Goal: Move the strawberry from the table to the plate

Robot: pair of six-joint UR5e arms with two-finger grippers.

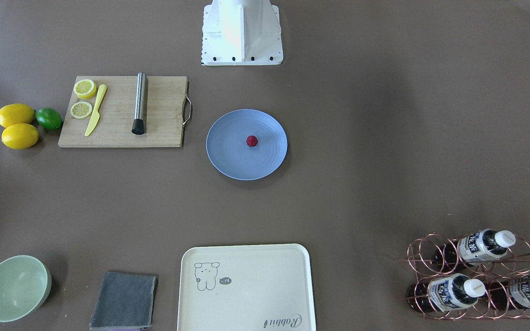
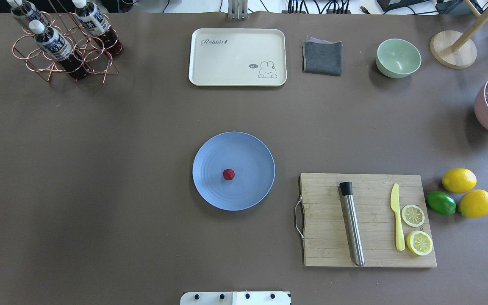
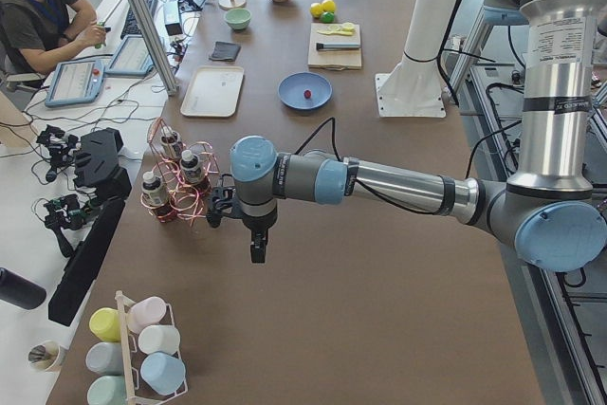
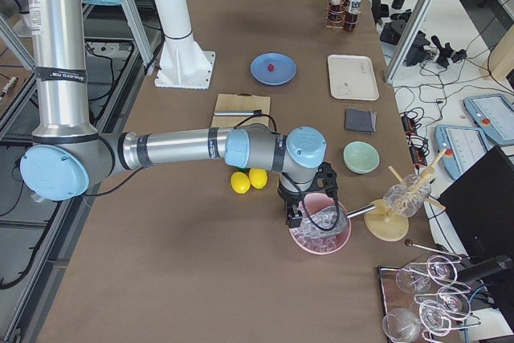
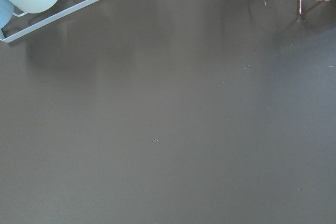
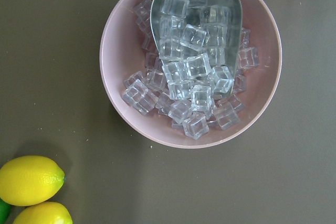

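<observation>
The small dark red strawberry lies near the middle of the light blue plate, which sits at the centre of the brown table. Neither arm reaches into the overhead or front views. My left gripper hangs over bare table beside the copper bottle rack, far from the plate. Over the pink bowl of ice, at the opposite end of the table, hangs my right gripper. Both show only in side views, so I cannot tell whether they are open or shut.
A wooden cutting board holds a steel muddler, a yellow knife and lemon slices, with two lemons and a lime beside it. A cream tray, grey cloth, green bowl, bottle rack and pink ice bowl stand around.
</observation>
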